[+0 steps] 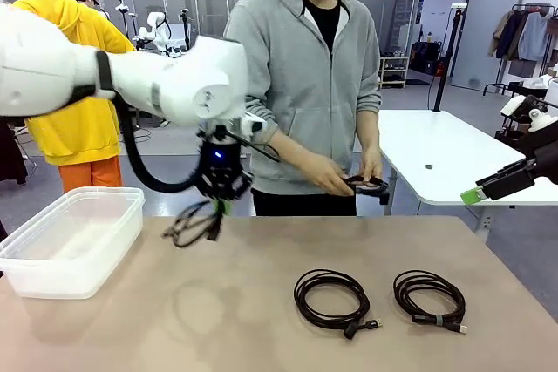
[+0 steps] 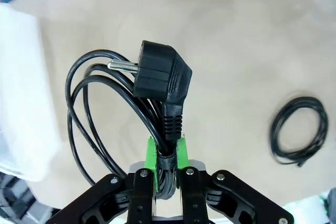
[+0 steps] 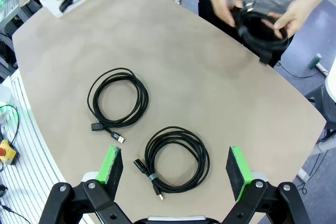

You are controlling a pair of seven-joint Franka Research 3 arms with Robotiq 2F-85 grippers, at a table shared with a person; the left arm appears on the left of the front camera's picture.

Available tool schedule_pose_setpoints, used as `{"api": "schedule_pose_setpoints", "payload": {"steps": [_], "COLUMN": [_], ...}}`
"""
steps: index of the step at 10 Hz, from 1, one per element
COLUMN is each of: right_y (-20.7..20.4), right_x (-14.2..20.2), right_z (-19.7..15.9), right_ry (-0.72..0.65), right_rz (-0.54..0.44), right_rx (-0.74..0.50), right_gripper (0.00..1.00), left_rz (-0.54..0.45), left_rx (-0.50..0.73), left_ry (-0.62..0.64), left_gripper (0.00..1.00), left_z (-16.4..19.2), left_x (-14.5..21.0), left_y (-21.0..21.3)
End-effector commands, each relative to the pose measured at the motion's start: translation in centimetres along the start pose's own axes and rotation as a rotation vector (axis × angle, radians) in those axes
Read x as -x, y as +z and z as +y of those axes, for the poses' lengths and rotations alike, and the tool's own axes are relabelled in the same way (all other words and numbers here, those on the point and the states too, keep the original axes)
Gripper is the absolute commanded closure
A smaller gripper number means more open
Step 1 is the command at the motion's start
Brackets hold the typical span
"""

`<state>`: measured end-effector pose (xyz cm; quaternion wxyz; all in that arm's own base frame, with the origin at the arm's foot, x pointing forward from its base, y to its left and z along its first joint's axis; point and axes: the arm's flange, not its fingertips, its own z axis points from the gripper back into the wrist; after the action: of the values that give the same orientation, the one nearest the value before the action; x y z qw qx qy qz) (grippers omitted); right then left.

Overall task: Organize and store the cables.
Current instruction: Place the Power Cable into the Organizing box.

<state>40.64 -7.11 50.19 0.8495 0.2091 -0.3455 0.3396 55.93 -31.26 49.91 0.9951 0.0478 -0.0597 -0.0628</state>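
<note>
While the left claw (image 2: 167,157) grips a coiled cable (image 2: 157,80) by its band, loops sagging toward nine o'clock could snag the bin (image 1: 78,254) rim; the right claw (image 3: 174,165) hangs open.

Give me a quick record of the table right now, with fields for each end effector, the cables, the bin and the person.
left end effector: shut on power cable, lifted above the table, near the bin
right end effector: open, holding nothing
cables on table: left coil and right coil, side by side, apart
bin: translucent plastic, on the robot's left side
person: hands hold a fourth coil at the far edge
</note>
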Motion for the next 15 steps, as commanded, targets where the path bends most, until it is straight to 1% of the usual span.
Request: {"api": "schedule_pose_setpoints", "payload": {"steps": [1, 4, 5, 6, 8, 10, 11, 12, 15], "right_y": [0.1, 0.1, 0.1, 0.1, 0.1, 0.1, 0.1, 0.1, 0.1], "right_x": [-0.2, -0.2, -0.2, -0.2, -0.2, -0.2, -0.2, -0.2, -0.2], "right_z": [-0.1, -0.1, -0.1, -0.1, -0.1, -0.1, -0.1, -0.1, -0.1], "right_ry": [0.006, 0.006, 0.006, 0.006, 0.006, 0.006, 0.006, 0.006, 0.006], "right_rz": [0.016, 0.016, 0.016, 0.016, 0.016, 0.016, 0.016, 0.016, 0.016], "right_rx": [-0.003, -0.003, -0.003, -0.003, -0.003, -0.003, -0.003, -0.003, -0.003], "right_gripper": [0.00, 0.00, 0.00, 0.00, 0.00, 0.00, 0.00, 0.00, 0.00], "left_rz": [-0.074, -0.114, -0.123, -0.135, -0.119, -0.110, -0.113, -0.091, -0.093], "left_rx": [-0.062, -0.088, -0.091, -0.088, -0.100, -0.062, -0.056, -0.013, 0.051], "left_ry": [-0.010, 0.035, 0.059, 0.079, 0.093, 0.083, 0.099, 0.117, 0.154], "left_gripper": [0.83, 0.83, 0.83, 0.83, 0.83, 0.83, 0.83, 0.83, 0.83], "left_z": [5.6, 15.3, 18.1, 20.4, 24.7, 26.8, 27.7, 28.3, 29.3], "left_x": [2.0, 3.8, 4.1, 4.4, 4.8, 4.8, 4.5, 4.0, 2.5], "left_y": [1.0, 3.6, 3.7, 3.8, 3.2, 0.7, -0.6, -2.1, -6.2]}}
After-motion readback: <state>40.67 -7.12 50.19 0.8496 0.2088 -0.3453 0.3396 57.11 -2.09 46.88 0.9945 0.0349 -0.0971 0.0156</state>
